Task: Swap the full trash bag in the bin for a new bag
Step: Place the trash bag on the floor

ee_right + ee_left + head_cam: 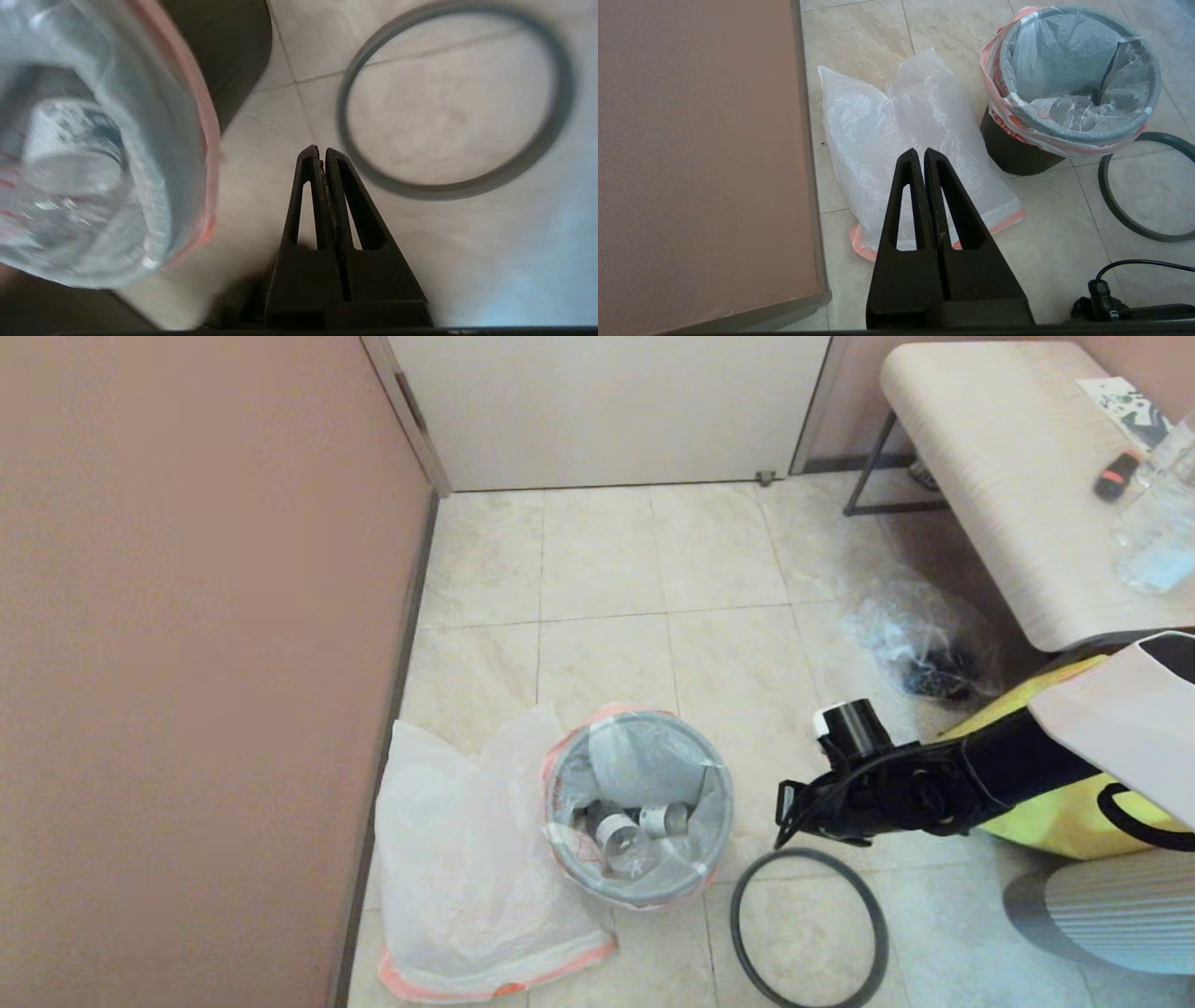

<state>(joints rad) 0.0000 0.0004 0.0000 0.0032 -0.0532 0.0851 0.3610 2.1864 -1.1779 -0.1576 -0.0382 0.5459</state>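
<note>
Wall: a plain dusty-pink wall (187,663) fills the left side, with a grey skirting strip where it meets the floor
Floor: pale cream stone tiles (607,569) with thin dark grout lines
Door: a white door panel (607,411) closes the far end of the room
Spare bag: a translucent white plastic bag with an orange hem (467,868) lies flat on the tiles against the wall, just beside the bin
Left gripper: black left gripper (923,156) hangs above the spare bag, its jaws pressed together, holding nothing
Bin: a small round black waste bin (639,807) stands on the floor, lined with a clear bag whose orange hem folds over the edge; crushed clear bottles lie inside
Hoop: a thin dark grey ring (808,928) lies flat on the tiles, near the bin but apart from it
Right gripper: black right gripper (317,154) sits low over the floor between bin and hoop, jaws pressed together, empty
Clear bundle: a crumpled transparent bag with dark contents (924,644) rests on the floor by the bench
Bench: a pale wood-grain bench on dark metal legs (1008,476) stands at the right
Yellow bag: a yellow shopping bag (1074,812) sits beneath the right arm
</note>
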